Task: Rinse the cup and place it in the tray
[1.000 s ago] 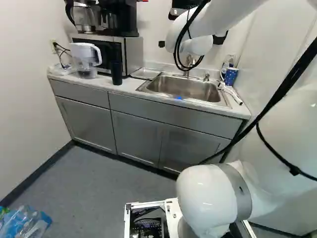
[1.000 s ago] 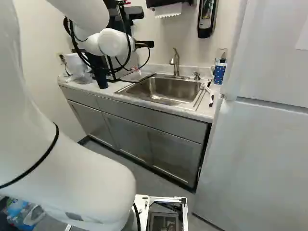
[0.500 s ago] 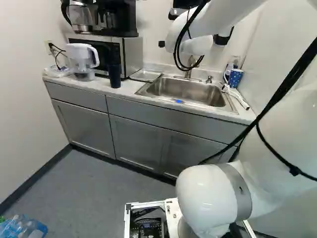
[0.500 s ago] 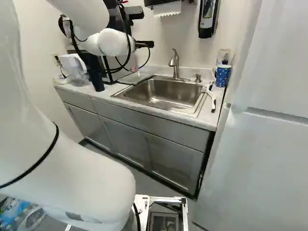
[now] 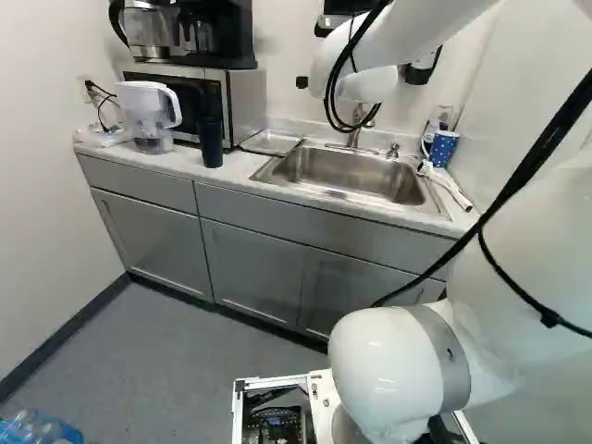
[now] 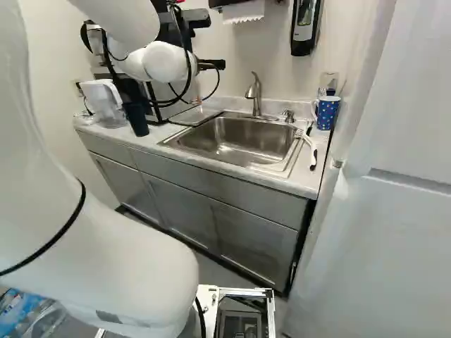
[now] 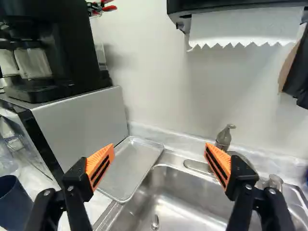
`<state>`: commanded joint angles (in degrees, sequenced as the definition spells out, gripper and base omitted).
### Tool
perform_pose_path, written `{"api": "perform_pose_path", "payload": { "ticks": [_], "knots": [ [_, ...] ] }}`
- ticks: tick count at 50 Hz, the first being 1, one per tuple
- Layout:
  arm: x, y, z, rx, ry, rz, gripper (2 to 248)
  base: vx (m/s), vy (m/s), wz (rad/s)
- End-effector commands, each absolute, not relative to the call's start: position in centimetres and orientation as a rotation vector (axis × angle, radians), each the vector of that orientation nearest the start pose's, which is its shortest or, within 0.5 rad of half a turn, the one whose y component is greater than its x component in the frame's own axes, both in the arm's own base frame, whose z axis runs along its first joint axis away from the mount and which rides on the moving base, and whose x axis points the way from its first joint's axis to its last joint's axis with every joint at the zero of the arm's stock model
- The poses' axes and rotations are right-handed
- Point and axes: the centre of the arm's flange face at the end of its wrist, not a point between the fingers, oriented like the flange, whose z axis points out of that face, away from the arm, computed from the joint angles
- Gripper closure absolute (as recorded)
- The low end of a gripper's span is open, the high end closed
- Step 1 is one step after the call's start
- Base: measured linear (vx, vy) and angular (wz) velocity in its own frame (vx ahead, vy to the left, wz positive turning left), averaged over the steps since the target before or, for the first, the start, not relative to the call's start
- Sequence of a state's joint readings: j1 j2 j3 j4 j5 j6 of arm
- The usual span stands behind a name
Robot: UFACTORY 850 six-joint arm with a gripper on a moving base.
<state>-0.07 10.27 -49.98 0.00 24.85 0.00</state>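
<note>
Dark cup [image 7: 13,204] on the counter [image 5: 236,168], beside the open, empty jaws
Probably the one to rinse, though a spotted mug [image 6: 327,113] stands past the sink [image 6: 239,144]; smooth, tapering, upright near the basin, handy for washing; ahead of the jaws, the shallow metal tray [image 7: 132,166] lies beside the steel sink, presumably so drips stay within its raised rim

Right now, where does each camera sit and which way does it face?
Left base view: behind the arm, to its left, facing the sink; the arm fills the right.
Right base view: behind, to its right, facing the same counter; the arm fills the left.
Wrist view: on the wrist, looking past its open jaws.
All views share the sink, tray and dark cup.
</note>
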Motion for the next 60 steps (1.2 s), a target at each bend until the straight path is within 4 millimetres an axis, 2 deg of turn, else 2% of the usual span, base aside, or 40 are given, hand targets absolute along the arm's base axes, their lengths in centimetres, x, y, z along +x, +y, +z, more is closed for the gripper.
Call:
{"api": "perform_pose_path", "payload": {
  "ticks": [19, 60],
  "knots": [
    [47.4, -0.5, 65.9, -2.322, 0.012, -2.126, 3, -0.002, 0.001, 0.001],
    [54.6, -4.3, 65.4, -2.439, 0.096, -2.057, 3, 0.000, 0.000, 0.000]
  ]
}}
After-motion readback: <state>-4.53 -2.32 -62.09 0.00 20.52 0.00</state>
